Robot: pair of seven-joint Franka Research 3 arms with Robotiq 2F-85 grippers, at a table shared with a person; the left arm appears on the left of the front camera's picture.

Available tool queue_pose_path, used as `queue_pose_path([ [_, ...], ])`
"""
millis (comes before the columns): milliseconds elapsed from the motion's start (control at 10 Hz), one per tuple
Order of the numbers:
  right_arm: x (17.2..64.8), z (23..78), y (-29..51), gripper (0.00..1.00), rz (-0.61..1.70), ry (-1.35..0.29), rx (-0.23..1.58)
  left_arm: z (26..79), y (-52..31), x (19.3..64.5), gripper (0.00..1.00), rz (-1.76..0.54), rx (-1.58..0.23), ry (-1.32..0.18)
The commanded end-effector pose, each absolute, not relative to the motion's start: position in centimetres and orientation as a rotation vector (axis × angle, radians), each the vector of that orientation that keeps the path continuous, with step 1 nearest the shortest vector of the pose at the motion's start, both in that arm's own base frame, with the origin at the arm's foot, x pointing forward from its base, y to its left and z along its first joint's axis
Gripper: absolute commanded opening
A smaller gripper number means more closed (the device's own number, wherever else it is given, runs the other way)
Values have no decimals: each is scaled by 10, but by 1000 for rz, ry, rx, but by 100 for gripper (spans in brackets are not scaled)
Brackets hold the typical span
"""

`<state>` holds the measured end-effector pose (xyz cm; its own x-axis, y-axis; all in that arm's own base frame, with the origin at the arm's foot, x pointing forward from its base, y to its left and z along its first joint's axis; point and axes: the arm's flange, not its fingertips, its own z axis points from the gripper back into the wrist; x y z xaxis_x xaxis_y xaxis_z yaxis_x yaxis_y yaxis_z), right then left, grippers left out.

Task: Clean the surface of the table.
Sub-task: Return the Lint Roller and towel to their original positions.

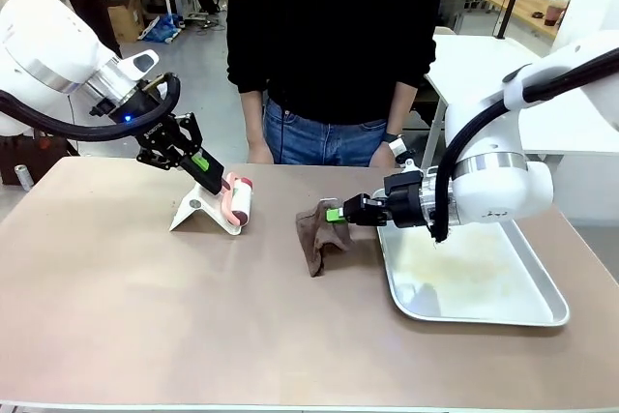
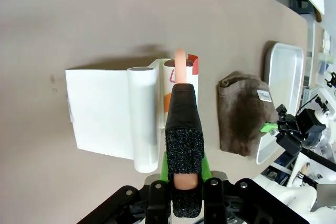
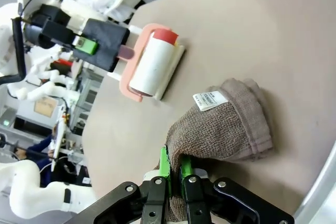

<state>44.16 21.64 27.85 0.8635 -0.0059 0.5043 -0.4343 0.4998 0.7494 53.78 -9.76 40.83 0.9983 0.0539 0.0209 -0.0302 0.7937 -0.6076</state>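
**Tools gripped, wiping barely begun**

Front view: my left hand (image 1: 215, 184) clamps the lint roller (image 1: 238, 202) over its white stand (image 1: 198, 211); my right hand (image 1: 338, 213) pinches the brown towel (image 1: 317, 232) beside the metal tray (image 1: 474, 278).

Left wrist view: the table (image 2: 79, 19) lies beneath, faintly spotted.

Right wrist view: the towel's free end rests on the table, so most cleaning seems left.

The smooth beige-brown table (image 1: 145, 316) lies bare from 4 through 6 to 9 o'clock. Obstacles sit centrally: a white folded stand with pink-framed lint roller (image 1: 221, 206) at 11, a crumpled brown towel (image 1: 316, 236) mid-table, and a shiny silver metal tray (image 1: 542, 314) at 3.
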Motion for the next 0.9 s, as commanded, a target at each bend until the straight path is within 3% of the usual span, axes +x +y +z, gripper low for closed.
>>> queue_pose_path([
  [0,443,288,225,9,265,-495,964,406,-100,537,22,77,-623,-52],
  [800,448,292,222,9,274,-510,938,394,-94,537,22,108,-624,-13],
])
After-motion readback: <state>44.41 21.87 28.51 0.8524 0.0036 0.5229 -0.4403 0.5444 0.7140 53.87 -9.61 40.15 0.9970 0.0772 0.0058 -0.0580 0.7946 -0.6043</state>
